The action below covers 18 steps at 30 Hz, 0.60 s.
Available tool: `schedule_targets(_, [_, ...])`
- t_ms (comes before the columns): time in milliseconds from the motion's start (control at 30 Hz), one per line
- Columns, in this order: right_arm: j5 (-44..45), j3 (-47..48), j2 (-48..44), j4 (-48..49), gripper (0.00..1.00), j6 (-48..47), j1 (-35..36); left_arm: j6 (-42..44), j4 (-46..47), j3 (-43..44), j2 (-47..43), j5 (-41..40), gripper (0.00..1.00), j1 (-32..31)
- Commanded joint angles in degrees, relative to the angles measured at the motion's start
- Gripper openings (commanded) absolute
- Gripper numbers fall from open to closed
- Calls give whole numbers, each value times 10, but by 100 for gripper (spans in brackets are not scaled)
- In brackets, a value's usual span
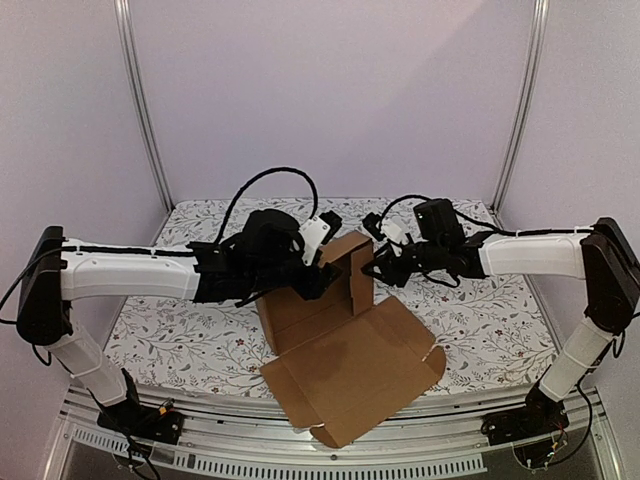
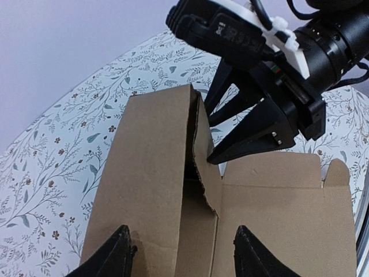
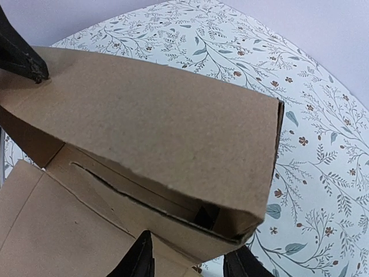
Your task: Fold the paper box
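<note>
The paper box point(image 1: 340, 370) of plain brown cardboard lies half-folded at mid-table, its wide lid panel flat toward the near edge and one side wall raised. My left gripper point(image 1: 318, 268) is open, and in the left wrist view its fingertips point(image 2: 124, 254) sit spread against that wall point(image 2: 155, 173). My right gripper point(image 1: 378, 268) faces it from the right. Its jaws point(image 3: 193, 262) straddle the folded-over end of the wall point(image 3: 144, 127), one finger on each side. The left wrist view shows one right finger point(image 2: 230, 151) touching the inner flap.
The table has a floral cloth point(image 1: 180, 330) and pale walls with metal posts at the back and sides. Both arms reach in from the near corners and meet over the box. A left fingertip point(image 3: 23, 57) shows at the top left of the right wrist view.
</note>
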Motion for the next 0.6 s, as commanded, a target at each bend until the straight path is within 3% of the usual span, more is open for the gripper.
schedule_targets(0, [14,-2,15,65,35,9,1,-5,-38,2,0,14,60,-2])
schedule_targets(100, [2,4,23,73,31,6,2,-2,-56,21,-2,17,60,-2])
schedule_targets(400, [-16,5,47,94,33,2,-11,12,-141,107,-14,43,66,1])
schedule_targets(567, [-26,8,53,105,34,15,-24,-5,-156,140,-25,74,67,38])
